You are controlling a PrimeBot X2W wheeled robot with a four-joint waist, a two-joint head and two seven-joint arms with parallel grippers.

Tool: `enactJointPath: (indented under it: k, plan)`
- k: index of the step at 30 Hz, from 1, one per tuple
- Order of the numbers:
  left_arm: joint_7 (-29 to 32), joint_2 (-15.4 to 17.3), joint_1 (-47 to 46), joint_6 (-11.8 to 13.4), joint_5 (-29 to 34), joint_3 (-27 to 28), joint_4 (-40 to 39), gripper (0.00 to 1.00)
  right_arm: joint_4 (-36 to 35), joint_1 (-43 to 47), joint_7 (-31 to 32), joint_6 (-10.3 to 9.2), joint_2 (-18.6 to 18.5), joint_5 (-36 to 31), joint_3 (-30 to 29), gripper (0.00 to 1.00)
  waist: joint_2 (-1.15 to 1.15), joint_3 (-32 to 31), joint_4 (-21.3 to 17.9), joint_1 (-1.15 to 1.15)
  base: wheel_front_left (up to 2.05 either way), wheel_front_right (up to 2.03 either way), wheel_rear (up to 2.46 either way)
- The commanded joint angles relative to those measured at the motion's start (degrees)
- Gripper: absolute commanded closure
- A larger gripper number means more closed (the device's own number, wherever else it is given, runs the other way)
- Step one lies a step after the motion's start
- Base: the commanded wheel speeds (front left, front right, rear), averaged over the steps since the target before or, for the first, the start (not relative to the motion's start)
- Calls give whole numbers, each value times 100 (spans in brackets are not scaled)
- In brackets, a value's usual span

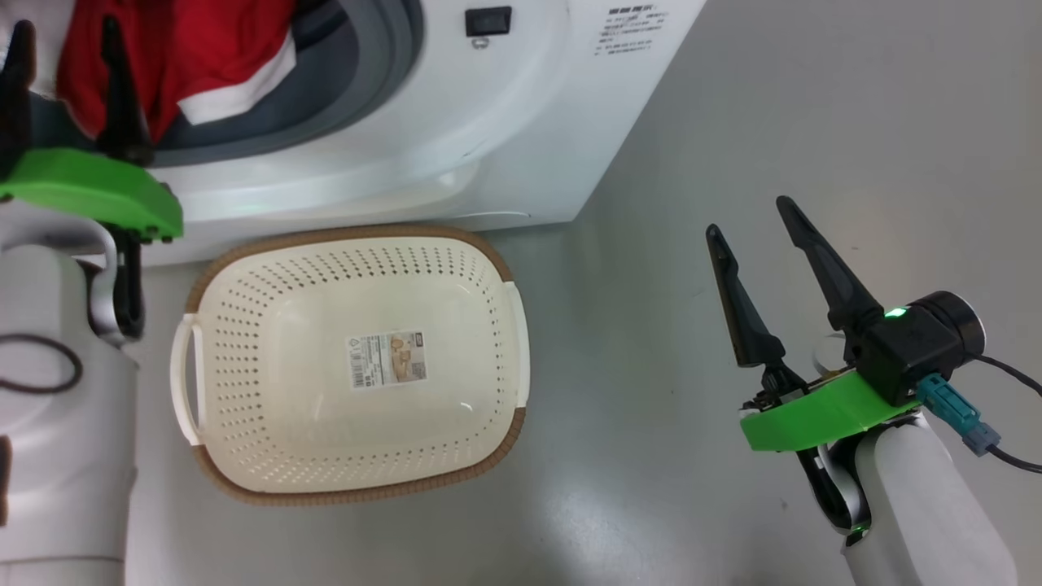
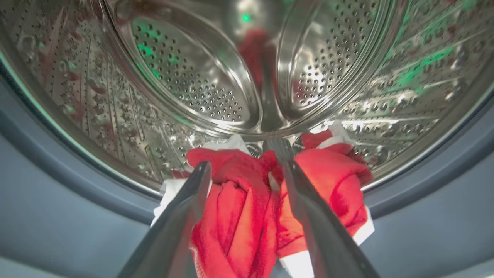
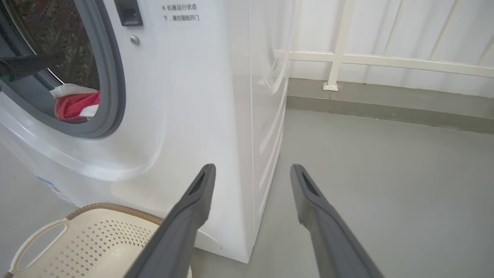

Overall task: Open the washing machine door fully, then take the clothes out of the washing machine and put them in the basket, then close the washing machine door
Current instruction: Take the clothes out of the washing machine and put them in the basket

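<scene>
The red clothes [image 1: 183,53] with white trim lie in the washing machine's [image 1: 456,146] drum mouth, spilling over the grey rubber ring. My left gripper [image 1: 65,37] is open at that mouth. In the left wrist view its fingers straddle the clothes [image 2: 241,208] without closing on them, the steel drum [image 2: 193,77] behind. The cream basket [image 1: 350,362] stands on the floor right in front of the machine, holding nothing. My right gripper [image 1: 749,220] hangs open over bare floor to the basket's right. The washing machine door is out of view.
Grey floor [image 1: 814,122] spreads to the machine's right. In the right wrist view, the machine's side panel [image 3: 266,116], the basket's corner [image 3: 77,239] and a white railing [image 3: 386,61] along the back wall appear, and the right gripper [image 3: 252,172] is open.
</scene>
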Motion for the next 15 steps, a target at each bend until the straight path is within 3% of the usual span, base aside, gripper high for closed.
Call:
enactJointPath:
  k: [1, 15]
  plan:
    - [53, 362, -230, 88, 131, 51, 142, 0, -92, -49, -37, 36, 15, 74, 173, 0, 0, 128, -86, 0, 0, 0, 0]
    - [1231, 905, -1138, 246, 553, -367, 1527, 0, 20, -148, -37, 36, 15, 197, 262, 0, 0, 307, -213, 0, 0, 0, 0]
